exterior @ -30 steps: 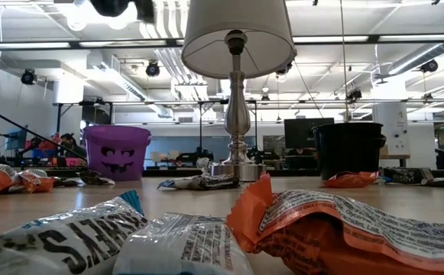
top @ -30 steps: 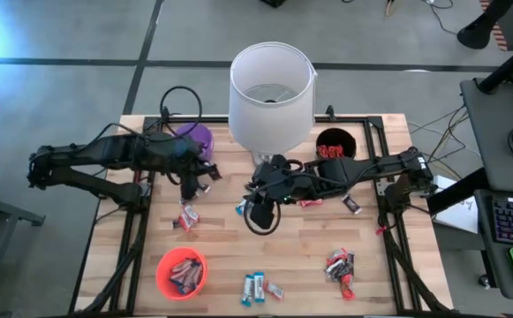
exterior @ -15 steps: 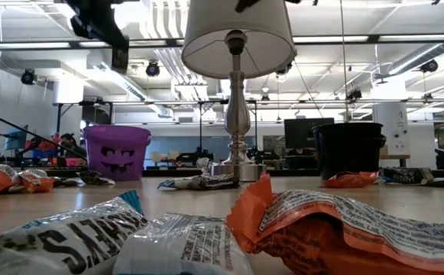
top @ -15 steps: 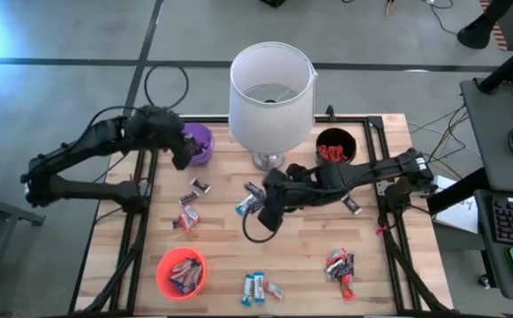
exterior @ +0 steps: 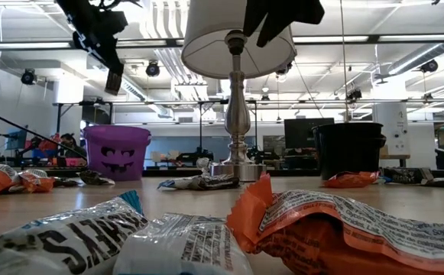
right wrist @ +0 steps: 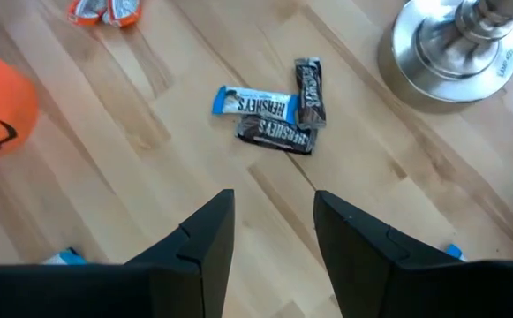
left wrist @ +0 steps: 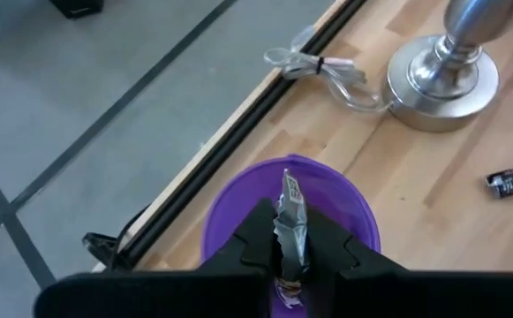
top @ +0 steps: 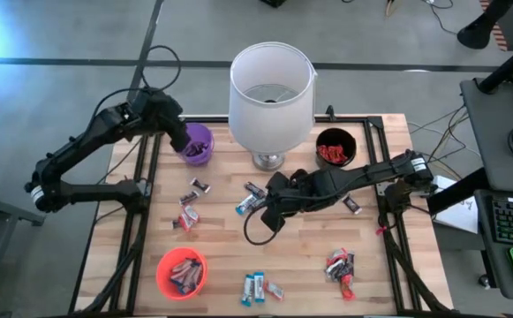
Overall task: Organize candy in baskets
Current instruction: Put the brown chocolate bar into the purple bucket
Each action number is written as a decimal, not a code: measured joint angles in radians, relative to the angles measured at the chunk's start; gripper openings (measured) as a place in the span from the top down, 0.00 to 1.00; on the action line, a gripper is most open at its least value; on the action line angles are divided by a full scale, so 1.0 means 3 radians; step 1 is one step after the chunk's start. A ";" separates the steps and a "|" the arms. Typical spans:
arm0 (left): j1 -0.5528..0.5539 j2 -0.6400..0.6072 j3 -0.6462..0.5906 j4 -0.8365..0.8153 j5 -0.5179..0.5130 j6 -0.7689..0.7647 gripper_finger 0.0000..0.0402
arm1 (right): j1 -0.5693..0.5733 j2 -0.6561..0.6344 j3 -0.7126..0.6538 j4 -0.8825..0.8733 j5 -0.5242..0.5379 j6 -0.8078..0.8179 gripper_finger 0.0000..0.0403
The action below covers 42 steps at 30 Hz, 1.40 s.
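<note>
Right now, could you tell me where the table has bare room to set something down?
Freest is the bare wood between the orange basket and the red candy pile, under the right gripper. The strip between the black basket and that pile is nearly clear too. It is crowded around the lamp base and below the purple basket.
</note>
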 joint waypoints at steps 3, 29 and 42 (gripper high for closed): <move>-0.0001 0.0052 -0.0003 0.0000 0.0002 0.0035 0.95 | 0.0000 0.0000 0.0000 0.0006 0.0001 0.0001 0.64; -0.0014 0.0104 -0.0004 -0.0091 0.1750 -0.0077 0.66 | -0.0071 0.0005 -0.0120 0.0382 -0.0216 -0.0683 0.56; -0.0047 0.0034 -0.0010 -0.0156 0.1863 0.0202 0.66 | -0.0266 0.0011 -0.0728 0.0999 -0.0507 -0.0627 0.56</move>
